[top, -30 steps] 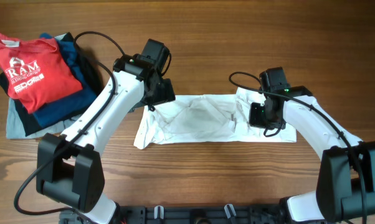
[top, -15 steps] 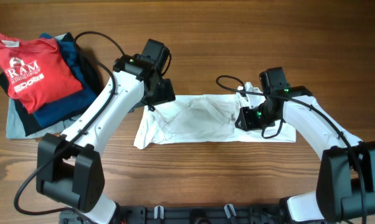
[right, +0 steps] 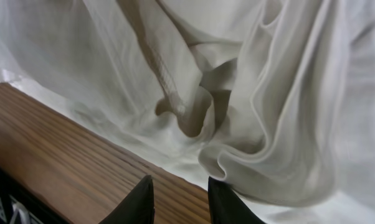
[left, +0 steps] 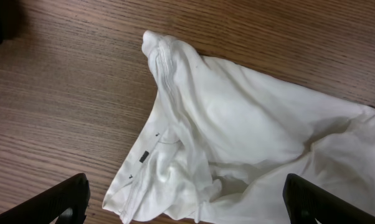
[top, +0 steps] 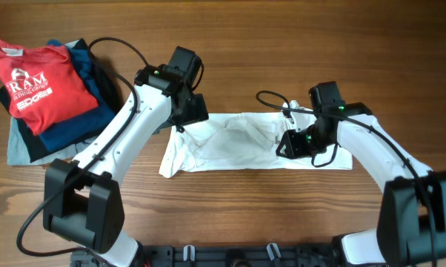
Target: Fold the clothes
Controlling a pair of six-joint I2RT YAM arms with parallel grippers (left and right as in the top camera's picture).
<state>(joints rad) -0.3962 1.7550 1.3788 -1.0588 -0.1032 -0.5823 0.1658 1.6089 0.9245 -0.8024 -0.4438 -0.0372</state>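
The right gripper point(right: 181, 202) is open just a little bit. Nothing is between its two black fingers point(right: 141, 202). It hangs low over the right part of the white T-shirt point(top: 238, 141), close to the shirt's edge nearest the robot. Soft, bunched-up folds of the shirt are right under it.

The left gripper point(left: 190, 200) is open very wide and holds nothing. It is above the far left corner of the white T-shirt, where the cloth is bunched up.

The white T-shirt lies in a long, crumpled strip on the wooden table point(top: 282, 44). Well to the left of the white T-shirt is a pile. A red T-shirt point(top: 34, 81) is on top, with dark blue clothes point(top: 90, 89) and a grey one point(top: 15, 152) under it.
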